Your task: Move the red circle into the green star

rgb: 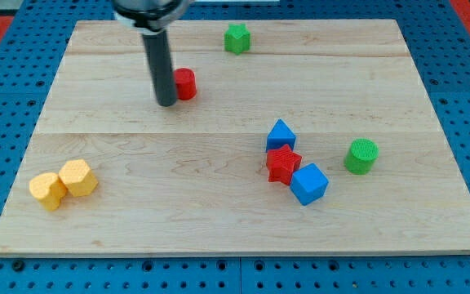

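Touching my tip (pixel 167 103) on its right, holding nothing: squat red circle (pixel 185 84), upright, glossy-sided.

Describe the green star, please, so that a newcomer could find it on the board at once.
Start at the wooden board and follow its top edge to just right of the middle. The green star sits there alone, up and right of the red circle. The green cylinder, the other green block, is round.

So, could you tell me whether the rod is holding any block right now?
Nothing is held. My tip only pushes; it sits against the view's left side of the red circle block.
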